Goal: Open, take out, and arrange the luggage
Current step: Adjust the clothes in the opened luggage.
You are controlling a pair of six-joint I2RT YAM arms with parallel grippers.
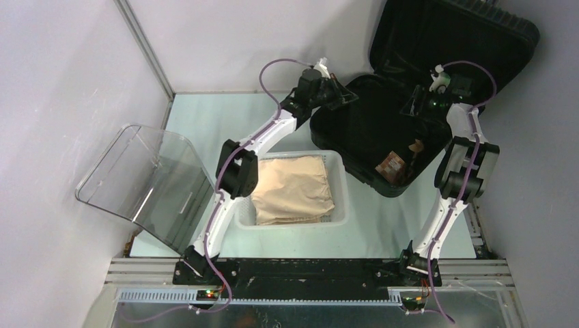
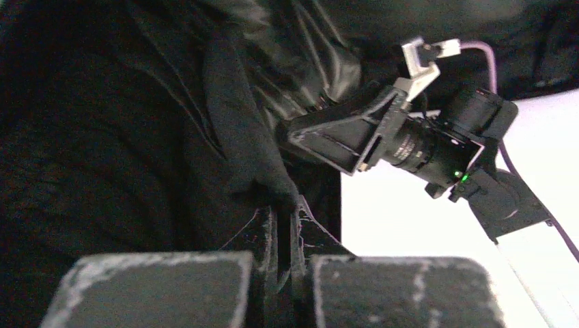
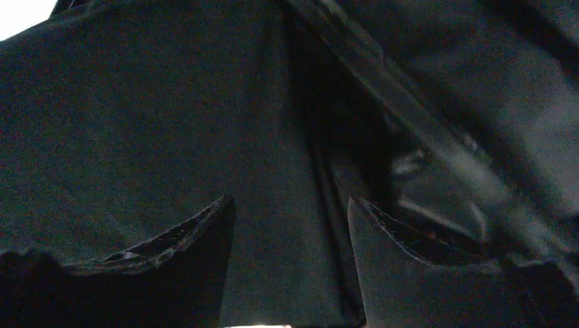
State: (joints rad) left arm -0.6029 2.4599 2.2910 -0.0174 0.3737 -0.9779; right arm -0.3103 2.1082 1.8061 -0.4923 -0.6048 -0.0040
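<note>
So the suitcase (image 1: 372,130) sat in the upper right of the overhead view. It was open, with its ribbed hard lid leaning back on the wall, which I'd guess was what kept the bottom half free to reach into. It was black all over, with rounded corners and soft dark lining inside.

At the left edge there was a clear plastic box (image 1: 147,174), smooth and see-through. I have no idea what it was for.

In the middle was a white plastic basket (image 1: 341,198) with a tan folded cloth (image 1: 293,188) lying flat in it. It looked soft and a bit wrinkled, and it was probably parked there as part of the arranging.

The left gripper (image 2: 285,225) was at the suitcase's left rim, with its fingers pressed together on a ridge of black cloth (image 2: 239,137). It looked pinched like that so it could be pulled up and out. I couldn't tell whether it was a garment or the lining.

The right gripper (image 3: 290,205) hung inside the suitcase with its fingers spread apart and nothing between them, just dark fabric below.

The smallest things were a couple of brown bits (image 1: 392,164) near the lower corner of the suitcase. They were too small to identify.
</note>
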